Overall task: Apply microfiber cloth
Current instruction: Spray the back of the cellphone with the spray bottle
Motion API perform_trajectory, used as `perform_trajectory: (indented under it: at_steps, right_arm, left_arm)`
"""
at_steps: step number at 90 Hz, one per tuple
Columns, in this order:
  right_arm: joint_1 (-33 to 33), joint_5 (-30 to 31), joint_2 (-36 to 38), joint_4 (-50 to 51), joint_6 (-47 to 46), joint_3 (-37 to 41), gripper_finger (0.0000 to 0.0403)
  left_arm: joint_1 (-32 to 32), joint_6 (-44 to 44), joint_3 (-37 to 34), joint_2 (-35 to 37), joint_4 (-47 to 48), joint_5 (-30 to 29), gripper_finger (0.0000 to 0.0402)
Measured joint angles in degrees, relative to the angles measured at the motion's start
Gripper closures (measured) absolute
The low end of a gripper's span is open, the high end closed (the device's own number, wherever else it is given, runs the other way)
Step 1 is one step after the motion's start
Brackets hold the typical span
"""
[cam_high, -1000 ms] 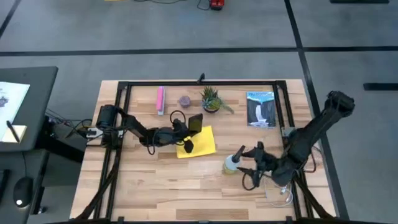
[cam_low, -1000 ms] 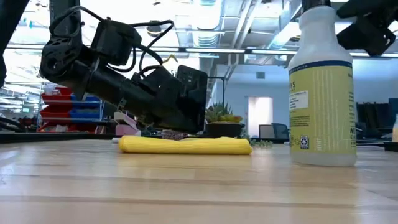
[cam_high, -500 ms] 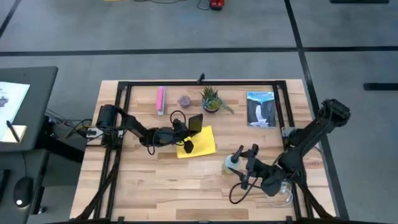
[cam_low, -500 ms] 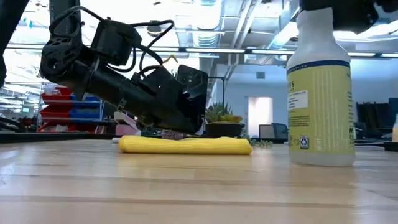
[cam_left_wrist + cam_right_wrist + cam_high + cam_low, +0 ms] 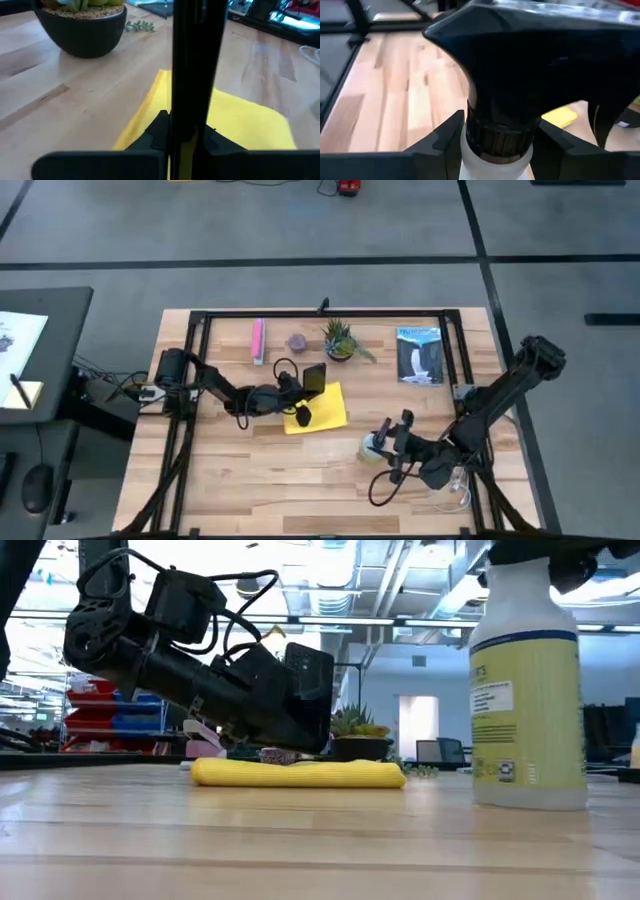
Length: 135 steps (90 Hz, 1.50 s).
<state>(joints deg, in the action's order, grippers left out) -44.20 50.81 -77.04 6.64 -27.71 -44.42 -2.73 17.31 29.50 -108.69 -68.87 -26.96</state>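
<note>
The yellow microfiber cloth lies flat on the table's middle. My left gripper hovers over the cloth's left part, shut on a black phone that stands on edge above the cloth. A pale yellow spray bottle with a black trigger head stands on the table to the cloth's right and nearer the front. My right gripper reaches it from the right, shut on its neck. My left gripper pinches the phone's lower end between its two fingers, one on each flat face. The phone rises from the fingers, tilted, clear of the cloth. My right gripper holds the bottle's neck collar just under the trigger head, one finger on each side. It comes level from the table's right. The bottle's base is on the table.
Along the far edge sit a pink bar, a small purple thing, a potted plant and a blue picture book. A black frame borders the table. Loose cable lies near the right arm.
My right gripper has gone toward the table's left and near edge, reached the spray bottle and closed around its neck. The bottle has shifted slightly, still standing on its base.
</note>
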Motion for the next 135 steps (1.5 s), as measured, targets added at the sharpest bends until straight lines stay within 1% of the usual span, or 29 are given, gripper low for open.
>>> perform_trajectory:
  at_steps: [7,19,28,34,42,64,79,92,102,107,123,135]
  right_arm:
    - [0.19,-5.36,2.22,-0.07,5.31,0.76,0.0250]
    - [2.40,-17.77,5.07,-1.14,14.95,0.98,0.0250]
    - [5.54,-27.67,5.44,-4.62,20.96,1.04,0.0250]
    - [7.82,-31.57,4.91,-6.53,23.15,1.04,0.0250]
    - [10.51,-33.37,3.40,-7.61,25.22,0.89,0.0250]
    - [16.19,-34.76,0.95,-12.33,31.10,0.93,0.0250]
    - [20.46,-38.81,0.96,-12.75,32.70,0.98,0.0250]
    - [23.01,-39.06,0.81,-14.08,35.80,1.06,0.0250]
    - [24.69,-39.04,0.81,-14.26,35.49,1.09,0.0249]
    - [25.04,-38.99,0.81,-14.36,35.01,1.09,0.0234]
    - [25.22,-39.02,0.88,-14.30,33.91,1.09,0.0170]
    - [25.12,-39.02,0.88,-14.31,33.94,1.09,0.0152]
  left_arm:
    - [-0.44,0.10,0.00,0.01,-1.21,0.02,0.0391]
    - [-0.87,0.10,0.02,0.00,-2.43,0.03,0.0391]
    - [-0.87,0.53,0.02,0.00,-2.55,0.02,0.0391]
    - [-0.85,0.69,0.02,0.00,-2.55,0.02,0.0391]
    - [-0.85,0.73,0.02,0.01,-2.61,0.00,0.0391]
    - [-0.85,0.73,0.02,0.01,-2.65,0.02,0.0391]
    - [-0.85,0.60,0.02,-0.01,-2.63,0.02,0.0391]
    - [-0.85,0.58,0.02,0.01,-2.79,0.02,0.0391]
    - [-0.85,0.57,0.02,0.01,-2.77,0.02,0.0391]
    - [-0.85,0.56,0.02,0.01,-2.74,0.01,0.0391]
    - [-0.85,0.53,0.02,0.00,-2.72,0.02,0.0391]
    - [-0.85,0.53,0.02,-0.01,-2.68,0.00,0.0391]
